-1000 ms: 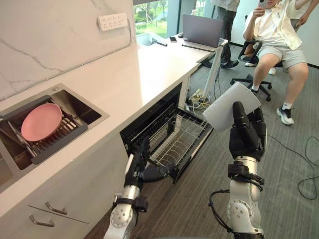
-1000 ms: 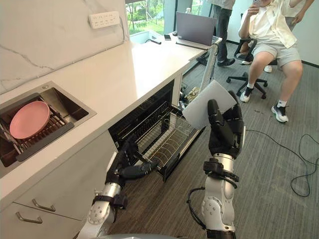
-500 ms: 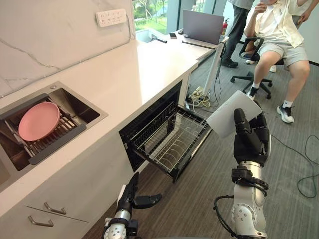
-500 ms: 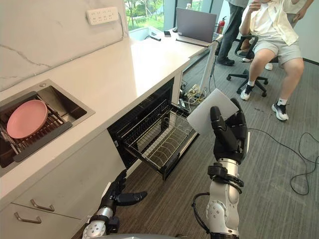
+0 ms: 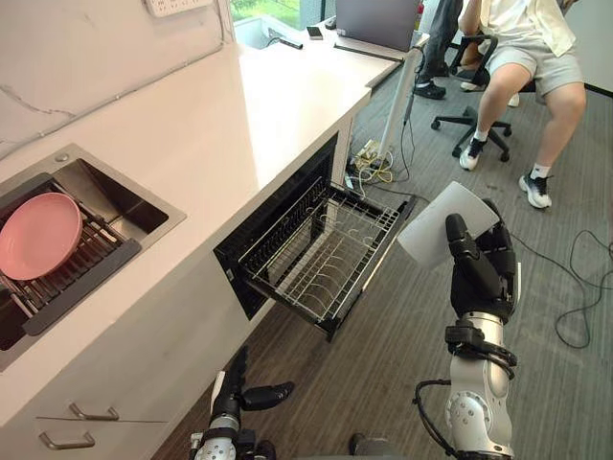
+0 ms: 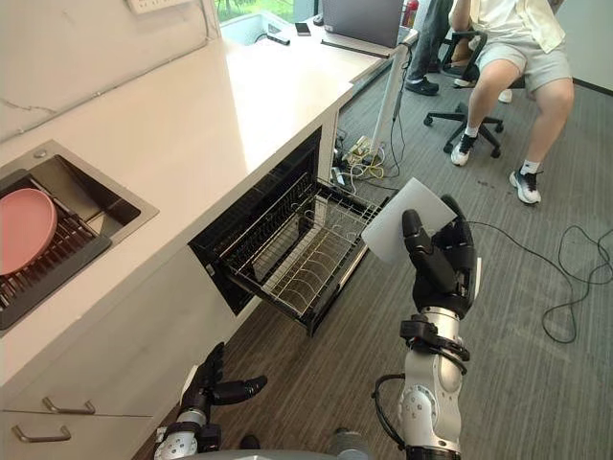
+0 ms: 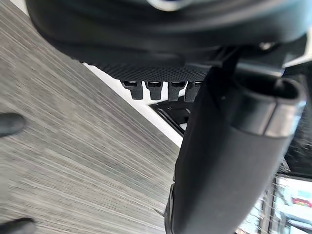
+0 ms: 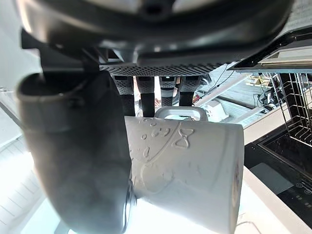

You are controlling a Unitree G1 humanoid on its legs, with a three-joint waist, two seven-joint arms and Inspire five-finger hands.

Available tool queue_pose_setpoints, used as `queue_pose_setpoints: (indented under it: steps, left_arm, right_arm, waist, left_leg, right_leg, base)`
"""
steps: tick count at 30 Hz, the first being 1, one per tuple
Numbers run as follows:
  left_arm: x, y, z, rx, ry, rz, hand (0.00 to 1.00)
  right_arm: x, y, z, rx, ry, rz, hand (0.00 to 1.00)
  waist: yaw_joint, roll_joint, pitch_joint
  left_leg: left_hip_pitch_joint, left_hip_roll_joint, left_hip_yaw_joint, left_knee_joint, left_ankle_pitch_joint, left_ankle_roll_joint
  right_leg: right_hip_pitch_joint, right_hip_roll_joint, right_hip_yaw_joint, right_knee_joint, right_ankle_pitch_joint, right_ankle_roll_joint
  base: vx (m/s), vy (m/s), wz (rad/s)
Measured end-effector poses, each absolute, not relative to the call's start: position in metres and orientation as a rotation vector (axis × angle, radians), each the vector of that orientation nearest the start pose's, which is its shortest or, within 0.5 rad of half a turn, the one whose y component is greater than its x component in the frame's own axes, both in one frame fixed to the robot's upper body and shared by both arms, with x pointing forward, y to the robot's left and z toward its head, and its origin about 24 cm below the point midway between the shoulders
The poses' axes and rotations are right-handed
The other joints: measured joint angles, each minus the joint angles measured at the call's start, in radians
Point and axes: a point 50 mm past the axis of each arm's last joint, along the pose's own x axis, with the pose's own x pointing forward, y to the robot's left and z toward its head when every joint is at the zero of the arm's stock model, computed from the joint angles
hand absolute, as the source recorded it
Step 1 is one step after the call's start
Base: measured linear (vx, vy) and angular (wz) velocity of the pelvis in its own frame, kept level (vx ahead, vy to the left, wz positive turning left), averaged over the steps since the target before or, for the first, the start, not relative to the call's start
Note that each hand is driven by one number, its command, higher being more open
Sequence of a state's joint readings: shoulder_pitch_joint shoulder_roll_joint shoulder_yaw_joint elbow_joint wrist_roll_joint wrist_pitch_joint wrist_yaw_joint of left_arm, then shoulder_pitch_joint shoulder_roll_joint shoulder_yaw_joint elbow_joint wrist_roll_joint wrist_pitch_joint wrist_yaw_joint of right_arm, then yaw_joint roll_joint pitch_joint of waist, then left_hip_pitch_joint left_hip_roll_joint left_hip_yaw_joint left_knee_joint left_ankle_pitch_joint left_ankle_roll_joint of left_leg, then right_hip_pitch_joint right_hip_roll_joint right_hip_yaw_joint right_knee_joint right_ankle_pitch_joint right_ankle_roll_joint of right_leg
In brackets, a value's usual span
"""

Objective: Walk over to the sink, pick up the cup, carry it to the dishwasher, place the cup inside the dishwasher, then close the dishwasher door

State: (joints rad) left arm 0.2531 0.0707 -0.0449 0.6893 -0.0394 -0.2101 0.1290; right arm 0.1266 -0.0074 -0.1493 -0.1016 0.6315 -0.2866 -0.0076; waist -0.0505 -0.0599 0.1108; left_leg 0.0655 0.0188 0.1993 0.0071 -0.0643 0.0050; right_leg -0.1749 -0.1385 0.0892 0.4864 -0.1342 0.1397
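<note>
I have the white cup [image 5: 445, 223] in my right hand [image 5: 479, 273], held up over the carpeted floor just off the outer edge of the pulled-out dishwasher rack [image 5: 321, 254], not yet above it. In the right wrist view the fingers [image 8: 146, 95] curl round the far side of the cup's wall beside its handle [image 8: 176, 113]. The thumb [image 8: 83, 161] presses the near side, so the cup lies sideways across the palm, mouth turned away from the thumb.

I judge that grip is meant to hold the cup firm while walking and to let me tip it down among the wires. The rack stands well out from the counter's front edge, which gives a clear drop from above.

My left hand [image 5: 251, 396] hangs low by the cabinet front, fingers straight and thumb spread, holding nothing. I reckon it is free for pushing the rack in and shutting the door. A pink plate [image 5: 38, 235] sits in the sink [image 5: 144, 206] at the counter's left end.
</note>
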Motion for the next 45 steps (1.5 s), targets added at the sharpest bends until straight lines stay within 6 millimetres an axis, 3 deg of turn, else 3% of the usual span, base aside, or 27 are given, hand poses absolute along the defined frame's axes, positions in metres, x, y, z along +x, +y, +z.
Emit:
queue_pose_setpoints:
  steps: [1, 3, 5, 6, 7, 9, 17, 23, 30, 33, 38, 45]
  left_arm:
    - [0.115, 0.182, -0.126, 0.079, 0.726, 0.181, 1.0]
    - [0.114, 0.187, -0.127, 0.096, 0.737, 0.195, 1.0]
    - [0.113, 0.196, -0.127, 0.117, 0.736, 0.217, 1.0]
    - [0.113, 0.198, -0.129, 0.109, 0.749, 0.235, 1.0]
    - [0.11, 0.196, -0.13, 0.089, 0.757, 0.255, 1.0]
    - [0.107, 0.196, -0.131, 0.071, 0.762, 0.27, 1.0]
    - [0.11, 0.194, -0.131, 0.075, 0.758, 0.246, 1.0]
    - [0.113, 0.195, -0.13, 0.08, 0.75, 0.236, 1.0]
    - [0.136, 0.2, -0.121, 0.098, 0.681, 0.226, 1.0]
    - [0.147, 0.2, -0.116, 0.101, 0.648, 0.22, 1.0]
    - [0.156, 0.199, -0.11, 0.115, 0.607, 0.203, 1.0]
    - [0.182, 0.192, -0.097, 0.127, 0.517, 0.161, 1.0]
  right_arm:
    - [0.218, -0.21, 0.058, 0.569, -0.308, -0.277, 0.0]
    - [0.219, -0.209, 0.057, 0.538, -0.298, -0.271, 0.0]
    - [0.219, -0.208, 0.059, 0.524, -0.303, -0.266, 0.0]
    - [0.219, -0.211, 0.059, 0.492, -0.3, -0.262, 0.0]
    - [0.219, -0.212, 0.06, 0.467, -0.295, -0.251, 0.0]
    - [0.219, -0.213, 0.057, 0.461, -0.279, -0.258, 0.0]
    - [0.215, -0.226, 0.046, 0.321, -0.206, -0.298, 0.0]
    - [0.216, -0.237, 0.036, 0.202, -0.122, -0.299, 0.0]
    - [0.241, -0.247, 0.06, 0.057, -0.188, -0.253, 0.0]
    - [0.252, -0.243, 0.063, 0.019, -0.187, -0.236, 0.0]
    - [0.264, -0.241, 0.063, -0.076, -0.149, -0.189, 0.0]
    - [0.298, -0.251, 0.091, -0.15, -0.196, -0.2, 0.0]
  waist:
    - [-0.001, -0.001, 0.003]
    - [0.0, 0.005, 0.007]
    - [0.002, -0.028, -0.005]
    - [0.015, -0.025, -0.004]
    - [0.018, -0.003, -0.005]
    - [0.021, 0.006, 0.0]
    - [0.03, 0.007, 0.001]
    - [0.04, 0.017, 0.02]
    - [0.058, 0.033, 0.14]
    - [0.064, 0.036, 0.169]
    - [0.065, 0.046, 0.201]
    - [0.068, 0.044, 0.277]
  left_leg:
    - [0.005, -0.002, -0.009, 0.006, -0.006, 0.006]
    - [0.011, -0.004, -0.035, 0.033, -0.023, 0.008]
    - [-0.011, -0.03, -0.068, 0.074, -0.047, 0.0]
    - [-0.018, -0.031, -0.082, 0.097, -0.063, -0.004]
    - [-0.038, -0.016, -0.097, 0.119, -0.077, -0.009]
    - [-0.044, 0.0, -0.12, 0.122, -0.083, -0.014]
    - [-0.04, -0.002, -0.217, 0.105, -0.087, -0.021]
    - [-0.086, -0.027, -0.265, 0.146, -0.086, -0.021]
    - [-0.254, -0.036, -0.271, 0.315, -0.117, -0.019]
    - [-0.348, -0.044, -0.271, 0.434, -0.157, -0.014]
    - [-0.443, -0.041, -0.272, 0.524, -0.178, -0.018]
    - [-0.532, -0.032, -0.275, 0.596, -0.188, -0.023]
  right_leg:
    - [-0.006, -0.003, -0.006, 0.033, 0.001, -0.001]
    - [-0.019, 0.005, -0.015, 0.03, -0.071, -0.039]
    - [0.0, -0.005, -0.033, -0.12, -0.021, -0.061]
    - [0.04, -0.015, -0.057, -0.175, -0.039, -0.046]
    - [0.068, -0.004, -0.074, -0.23, -0.02, -0.035]
    - [0.098, 0.006, -0.106, -0.275, -0.009, -0.041]
    - [0.193, 0.002, -0.216, -0.365, -0.005, -0.042]
    - [0.196, -0.023, -0.272, -0.353, -0.004, -0.04]
    - [0.042, -0.04, -0.277, -0.174, -0.04, -0.069]
    - [-0.029, -0.053, -0.265, -0.089, -0.095, -0.042]
    - [-0.131, -0.052, -0.253, 0.015, -0.128, -0.047]
    - [-0.219, -0.051, -0.246, 0.09, -0.141, -0.052]
  base:
    - [0.05, 0.033, 0.29]
    - [0.06, 0.034, 0.44]
    - [0.1, 0.0, 0.55]
    - [0.15, -0.041, 0.39]
    - [0.16, -0.049, 0.33]
    - [0.11, -0.036, 0.33]
    - [0.09, -0.034, 0.38]
    - [0.0, 0.026, 0.36]
    - [-0.15, 0.03, 0.18]
    - [-0.17, 0.002, 0.04]
    - [-0.14, -0.021, -0.01]
    - [-0.05, -0.019, 0.0]
